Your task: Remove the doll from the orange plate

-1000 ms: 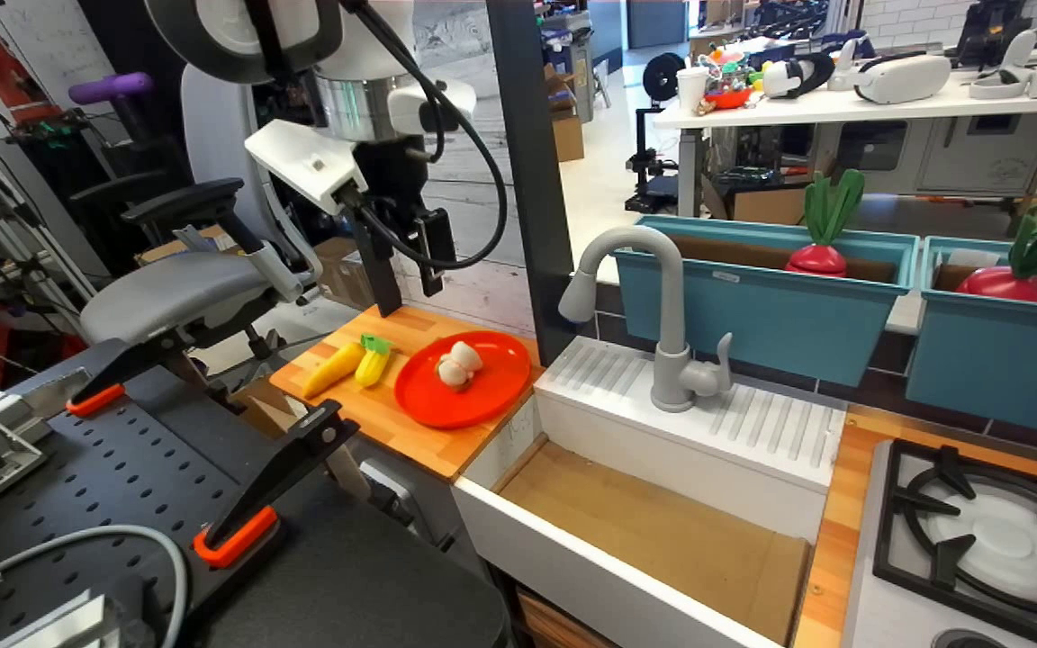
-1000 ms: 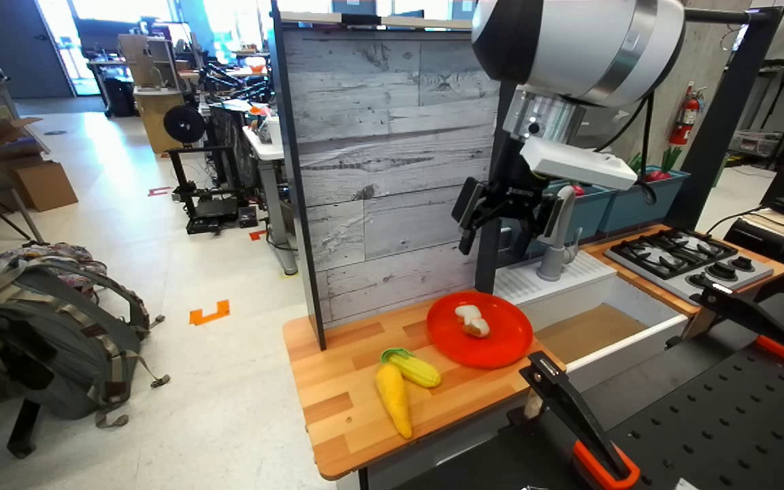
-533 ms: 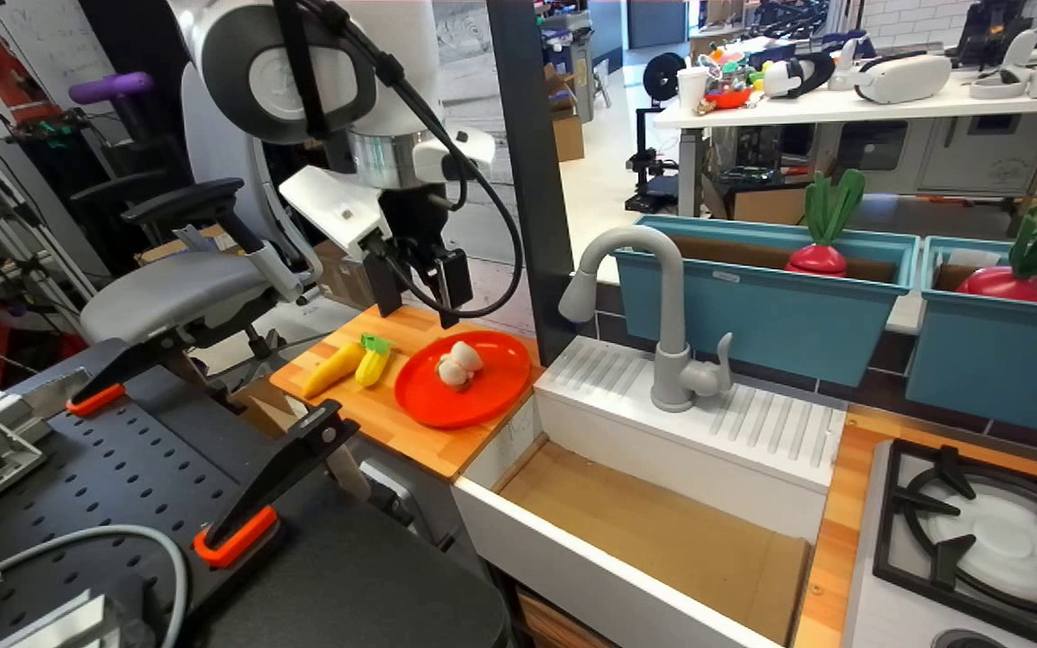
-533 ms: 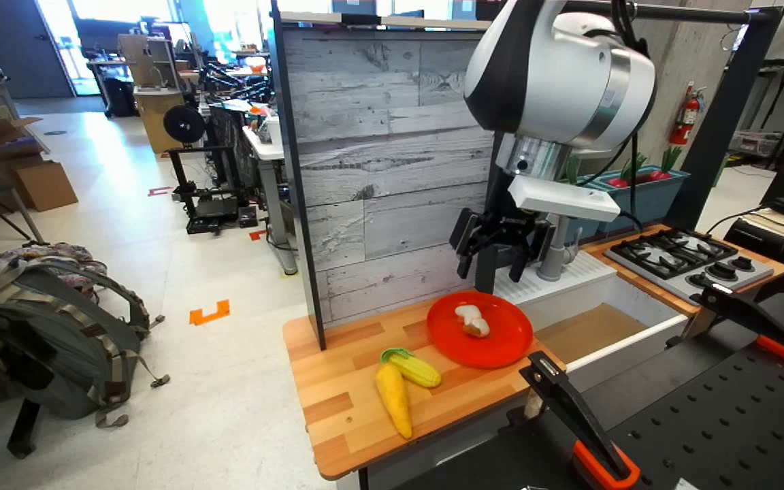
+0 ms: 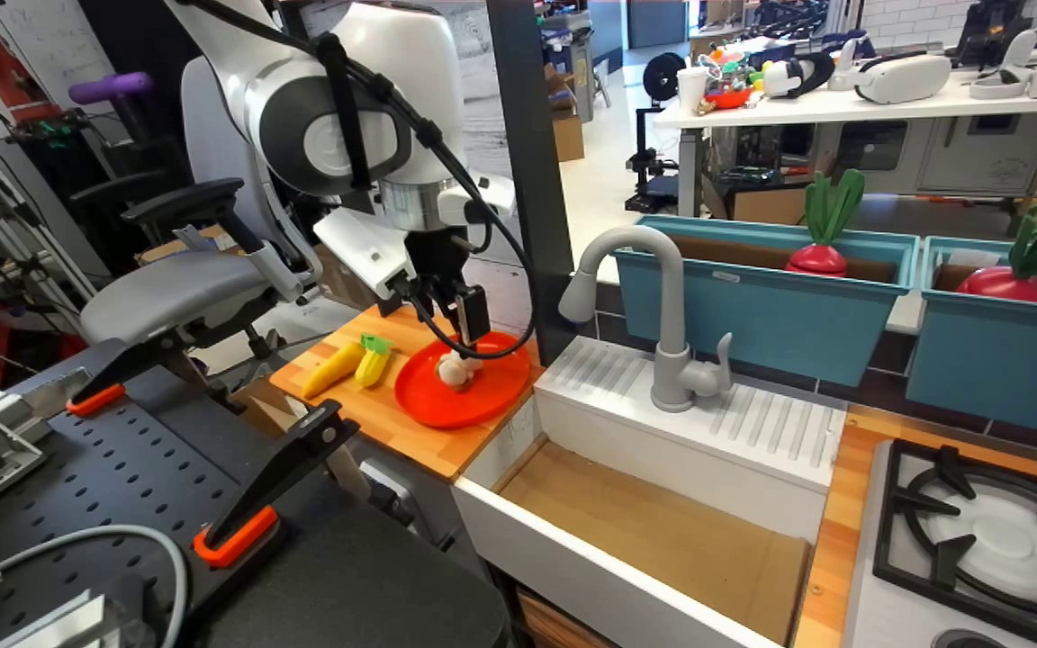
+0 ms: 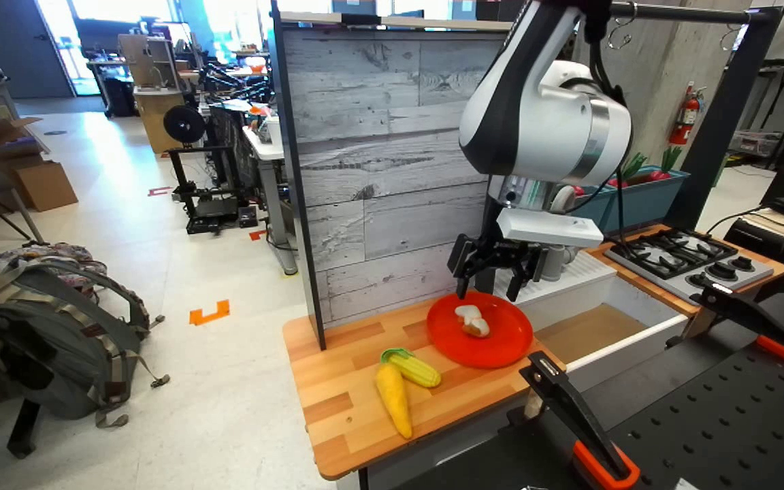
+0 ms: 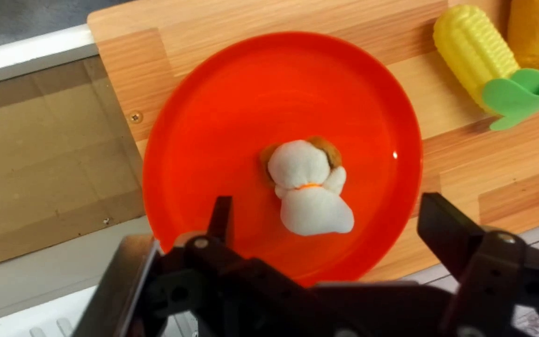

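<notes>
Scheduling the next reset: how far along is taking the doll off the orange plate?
Done: no removal visible; the doll lies on the orange plate. In hand: lining up for a grasp, apparently; the end effector hangs open near the doll, gripping nothing. Left: probably close on it, lift, set it down off the plate.

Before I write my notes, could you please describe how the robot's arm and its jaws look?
The arm is mainly white, smooth and rounded, with dark grey and black areas and a silver collar. A black cable runs along it, and a black strap crosses it. A white, boxy housing is mounted near the jaws, which are black, angular and jointed.
</notes>
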Controlling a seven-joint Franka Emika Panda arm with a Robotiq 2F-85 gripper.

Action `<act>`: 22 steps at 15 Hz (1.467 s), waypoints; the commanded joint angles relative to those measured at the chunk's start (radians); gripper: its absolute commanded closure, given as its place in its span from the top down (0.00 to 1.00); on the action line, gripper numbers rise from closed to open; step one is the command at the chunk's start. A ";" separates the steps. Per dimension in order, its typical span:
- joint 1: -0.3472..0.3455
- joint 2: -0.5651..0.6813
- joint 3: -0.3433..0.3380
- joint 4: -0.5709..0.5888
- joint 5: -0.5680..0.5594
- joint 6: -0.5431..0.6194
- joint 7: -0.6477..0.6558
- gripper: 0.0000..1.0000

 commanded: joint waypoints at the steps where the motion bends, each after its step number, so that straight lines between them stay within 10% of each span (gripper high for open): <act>1: 0.019 0.070 -0.019 0.070 -0.047 0.010 0.057 1.00; 6: 0.024 0.126 -0.022 0.130 -0.067 -0.007 0.089 1.00; 7: 0.025 0.135 -0.022 0.139 -0.069 -0.008 0.090 0.75; 16: 0.019 0.146 -0.015 0.165 -0.074 -0.020 0.090 0.12; 22: -0.002 0.117 0.004 0.146 -0.066 -0.018 0.079 0.01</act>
